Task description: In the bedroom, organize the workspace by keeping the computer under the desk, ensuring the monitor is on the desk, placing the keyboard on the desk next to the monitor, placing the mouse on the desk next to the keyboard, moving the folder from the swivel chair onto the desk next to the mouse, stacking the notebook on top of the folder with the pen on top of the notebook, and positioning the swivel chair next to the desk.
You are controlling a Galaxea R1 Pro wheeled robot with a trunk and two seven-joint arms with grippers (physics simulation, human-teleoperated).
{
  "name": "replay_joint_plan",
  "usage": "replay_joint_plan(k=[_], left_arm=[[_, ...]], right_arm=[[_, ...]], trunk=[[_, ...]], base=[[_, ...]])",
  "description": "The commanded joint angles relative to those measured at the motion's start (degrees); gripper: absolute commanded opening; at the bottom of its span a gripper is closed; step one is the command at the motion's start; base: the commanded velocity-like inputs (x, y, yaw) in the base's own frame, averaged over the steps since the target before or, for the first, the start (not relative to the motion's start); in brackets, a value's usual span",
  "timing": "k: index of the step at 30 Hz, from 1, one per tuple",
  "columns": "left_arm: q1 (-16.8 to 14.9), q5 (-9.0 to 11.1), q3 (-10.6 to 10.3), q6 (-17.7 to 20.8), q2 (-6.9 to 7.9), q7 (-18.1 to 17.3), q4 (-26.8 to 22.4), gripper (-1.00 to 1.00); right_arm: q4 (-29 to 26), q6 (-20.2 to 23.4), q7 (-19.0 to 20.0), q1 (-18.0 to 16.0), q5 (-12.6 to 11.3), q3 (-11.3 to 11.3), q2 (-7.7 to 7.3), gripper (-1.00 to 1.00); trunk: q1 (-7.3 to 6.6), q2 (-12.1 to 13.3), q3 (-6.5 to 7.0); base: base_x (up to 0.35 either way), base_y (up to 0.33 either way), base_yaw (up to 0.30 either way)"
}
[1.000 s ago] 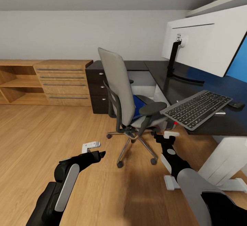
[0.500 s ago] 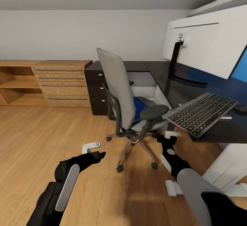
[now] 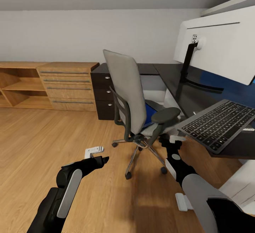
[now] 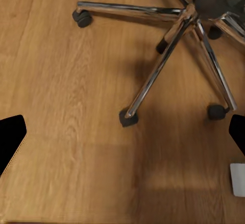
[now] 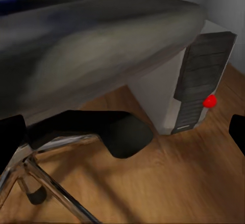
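Grey upholstery marks the swivel chair [image 3: 132, 98], which I take as the landmark: it stands on the light wood floor [image 3: 42, 137] just beside the long edge of the black tabletop [image 3: 184, 95], its tall back turned toward the robot, so the seat is reached only from the side. A sliver of the bright blue folder [image 3: 149, 112] shows on the seat behind the backrest, lying flat where it waits to be lifted onto the tabletop. Beyond the chair, on the tabletop, the keyboard [image 3: 221, 123] lies with its near edge overhanging the front edge, and behind it the monitor [image 3: 221, 49] stands with its pale back toward the camera. Under the tabletop, past the chair's armrest, the right wrist view shows the pale computer [image 5: 196, 81] tower with a red dot on its dark front panel, so that part of the job looks settled. The left gripper [image 3: 95, 155] hovers low over the floor short of the chair's chrome base [image 4: 173, 45], its fingers [image 4: 11, 134] spread apart and empty. The right gripper [image 3: 171, 141] hangs close by the chair's armrest [image 5: 109, 127], fingers likewise parted with nothing between them. Both arms held low and forward suit an approach; the folder seems the next thing to reach for, probably around the armrest. Farther from the chair, along the wall, sits a wooden chest [image 3: 69, 86].
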Motion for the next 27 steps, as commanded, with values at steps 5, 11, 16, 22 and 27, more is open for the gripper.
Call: replay_joint_plan(k=[5, 11, 16, 22, 27], left_arm=[[0.0, 0.6, 0.0, 0.2, -0.01, 0.6, 0.0, 1.00], [0.0, 0.6, 0.0, 0.1, -0.01, 0.6, 0.0, 1.00], [0.0, 0.7, 0.0, 0.1, -0.01, 0.5, 0.0, 1.00], [0.0, 0.7, 0.0, 0.1, -0.01, 0.5, 0.0, 1.00], [0.0, 0.7, 0.0, 0.1, -0.01, 0.5, 0.0, 1.00]], right_arm=[[0.0, -0.2, 0.0, 0.0, 0.3, -0.2, 0.11, 1.00], [0.0, -0.2, 0.0, 0.1, 0.3, -0.2, 0.08, 1.00], [0.0, -0.2, 0.0, 0.1, 0.3, -0.2, 0.10, 1.00], [0.0, -0.2, 0.0, 0.1, 0.3, -0.2, 0.12, 1.00], [0.0, -0.2, 0.0, 0.1, 0.3, -0.2, 0.11, 1.00]], trunk=[[-0.01, 0.0, -0.05], [-0.01, 0.0, -0.05], [-0.01, 0.0, -0.05], [-0.01, 0.0, -0.05], [-0.01, 0.0, -0.05]], base=[[0.001, 0.000, 0.244], [0.000, 0.000, 0.249], [-0.119, 0.136, 0.250], [-0.045, 0.048, 0.250], [-0.003, 0.003, 0.250]])
